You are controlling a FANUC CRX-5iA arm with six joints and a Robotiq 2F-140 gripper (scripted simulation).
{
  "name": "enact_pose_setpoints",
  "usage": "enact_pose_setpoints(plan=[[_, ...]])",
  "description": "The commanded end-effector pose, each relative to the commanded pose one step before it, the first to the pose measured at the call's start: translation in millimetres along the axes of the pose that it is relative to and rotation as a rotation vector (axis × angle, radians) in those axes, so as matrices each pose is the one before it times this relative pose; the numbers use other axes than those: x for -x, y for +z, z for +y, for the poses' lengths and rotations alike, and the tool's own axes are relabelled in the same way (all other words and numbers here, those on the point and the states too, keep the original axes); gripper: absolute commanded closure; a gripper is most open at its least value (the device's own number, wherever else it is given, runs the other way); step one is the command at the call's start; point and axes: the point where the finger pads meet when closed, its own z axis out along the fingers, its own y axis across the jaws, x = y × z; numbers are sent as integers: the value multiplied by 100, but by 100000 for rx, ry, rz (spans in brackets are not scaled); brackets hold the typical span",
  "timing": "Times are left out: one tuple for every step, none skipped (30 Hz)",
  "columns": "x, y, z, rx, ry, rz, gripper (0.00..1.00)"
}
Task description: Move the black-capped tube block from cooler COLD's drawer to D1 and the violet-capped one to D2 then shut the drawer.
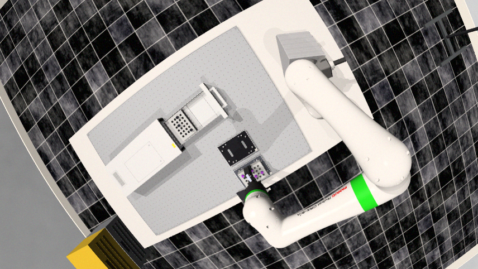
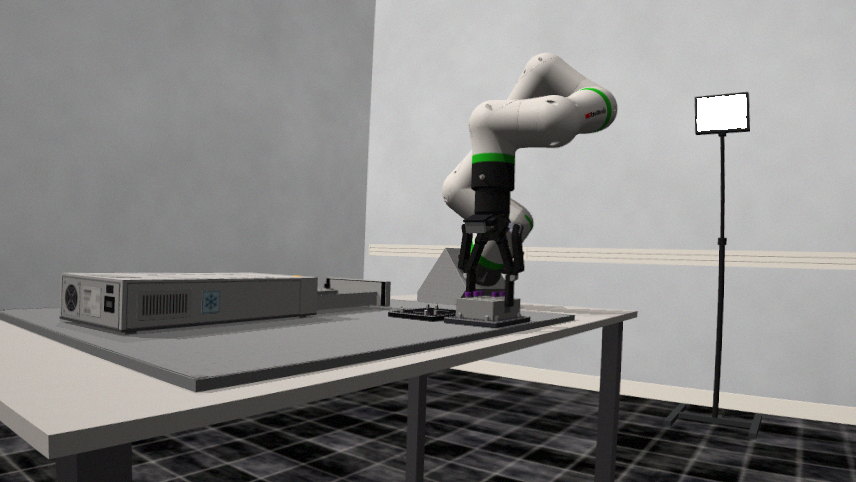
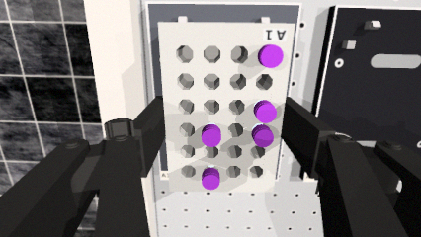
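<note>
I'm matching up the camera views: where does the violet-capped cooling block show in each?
Top: below centre, under the gripper, violet-capped block.
Exterior: right of centre, at the table's far end.
Wrist: centre, between the fingers.
Shared landmark: black deck slot D1.

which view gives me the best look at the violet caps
The wrist view: all five violet caps stand apart there. The top view shows some, partly screened by the gripper; the exterior, only a low row.
</note>
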Motion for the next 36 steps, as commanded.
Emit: enact_pose_setpoints(plan=[[-58, -70, -2, 37, -61, 171, 90], [0, -5, 0, -1, 1, -1, 90], [0, 3, 0, 1, 0, 1, 90], [0, 0, 0, 0, 0, 0, 90], [0, 0, 0, 0, 0, 0, 90], [0, 0, 0, 0, 0, 0, 90], [0, 0, 0, 0, 0, 0, 90], [0, 0, 0, 0, 0, 0, 90], [0, 0, 0, 0, 0, 0, 90], [0, 0, 0, 0, 0, 0, 90], [0, 0, 0, 0, 0, 0, 90], [0, 0, 0, 0, 0, 0, 90], [0, 0, 0, 0, 0, 0, 90], [0, 0, 0, 0, 0, 0, 90], [0, 0, 0, 0, 0, 0, 90], [0, 0, 0, 0, 0, 0, 90], [0, 0, 0, 0, 0, 0, 90], [0, 0, 0, 0, 0, 0, 90], [0, 0, 0, 0, 0, 0, 90], [0, 0, 0, 0, 0, 0, 90], [0, 0, 0, 0, 0, 0, 89], [0, 0, 0, 0, 0, 0, 87], [0, 0, 0, 0, 0, 0, 86], [0, 0, 0, 0, 0, 0, 86], [0, 0, 0, 0, 0, 0, 86], [0, 0, 0, 0, 0, 0, 84], [0, 0, 0, 0, 0, 0, 83], [0, 0, 0, 0, 0, 0, 81], [0, 0, 0, 0, 0, 0, 80], [0, 0, 0, 0, 0, 0, 78], [0, 0, 0, 0, 0, 0, 77], [0, 0, 0, 0, 0, 0, 75], [0, 0, 0, 0, 0, 0, 74], [0, 0, 0, 0, 0, 0, 72], [0, 0, 0, 0, 0, 0, 71], [0, 0, 0, 0, 0, 0, 69]])
